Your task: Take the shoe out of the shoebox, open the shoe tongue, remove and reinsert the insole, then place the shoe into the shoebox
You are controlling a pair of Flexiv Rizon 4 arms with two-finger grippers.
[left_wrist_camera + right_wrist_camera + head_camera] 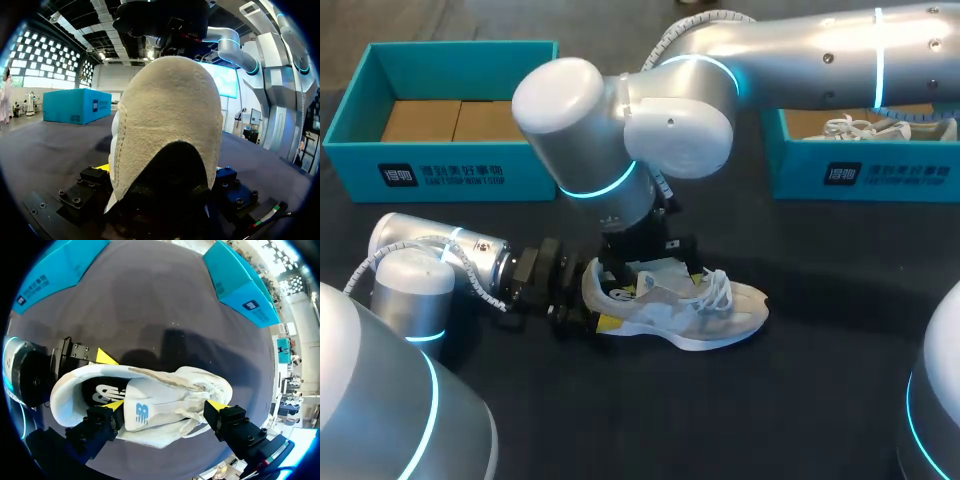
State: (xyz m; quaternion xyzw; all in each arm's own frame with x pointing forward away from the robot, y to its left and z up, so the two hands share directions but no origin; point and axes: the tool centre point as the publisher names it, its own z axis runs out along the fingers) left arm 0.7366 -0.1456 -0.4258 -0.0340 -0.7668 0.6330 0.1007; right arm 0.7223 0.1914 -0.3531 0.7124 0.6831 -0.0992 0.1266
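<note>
— What do the arms look like?
— The left arm [430,265] and right arm [620,120] are rounded silver-grey, with glowing cyan rings [600,188] and ribbed grey cables [665,40].
— And the right pincer [165,407]?
— Black blocks, small screws [248,429], yellow tips.

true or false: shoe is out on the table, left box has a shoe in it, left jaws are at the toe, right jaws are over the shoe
1. The shoe lies on the table: true.
2. The left box holds a shoe: false; only brown card shows; a second shoe lies in the right box.
3. The left gripper has its jaws at the toe: false; they clamp the heel.
4. The right gripper has its jaws over the shoe: true, spread apart above its tongue.
</note>
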